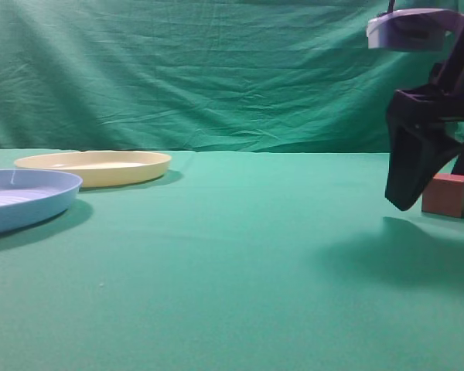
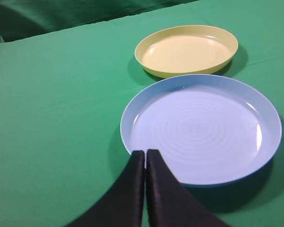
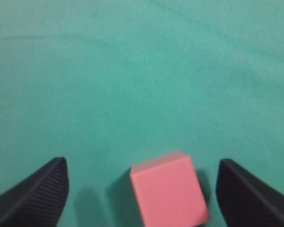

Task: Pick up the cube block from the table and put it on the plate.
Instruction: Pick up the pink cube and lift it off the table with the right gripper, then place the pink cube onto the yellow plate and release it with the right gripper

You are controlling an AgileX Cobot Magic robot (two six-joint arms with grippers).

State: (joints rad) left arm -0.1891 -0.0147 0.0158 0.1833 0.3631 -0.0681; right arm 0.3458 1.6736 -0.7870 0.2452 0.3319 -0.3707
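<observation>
The cube block (image 1: 447, 195) rests on the green table (image 1: 232, 263) at the far right. In the right wrist view it is a pinkish-red cube (image 3: 168, 194) lying between my right gripper's (image 3: 141, 182) two open fingers, nearer the right finger and touching neither. In the exterior view the right gripper (image 1: 435, 185) hangs just above the table around the cube. The pale yellow plate (image 1: 93, 167) sits at the far left; it also shows in the left wrist view (image 2: 187, 50). My left gripper (image 2: 145, 153) is shut and empty, over the blue plate's near rim.
A light blue ridged plate (image 1: 23, 199) stands at the left edge in front of the yellow plate; it also fills the left wrist view (image 2: 201, 127). A green cloth backdrop (image 1: 216, 69) hangs behind the table.
</observation>
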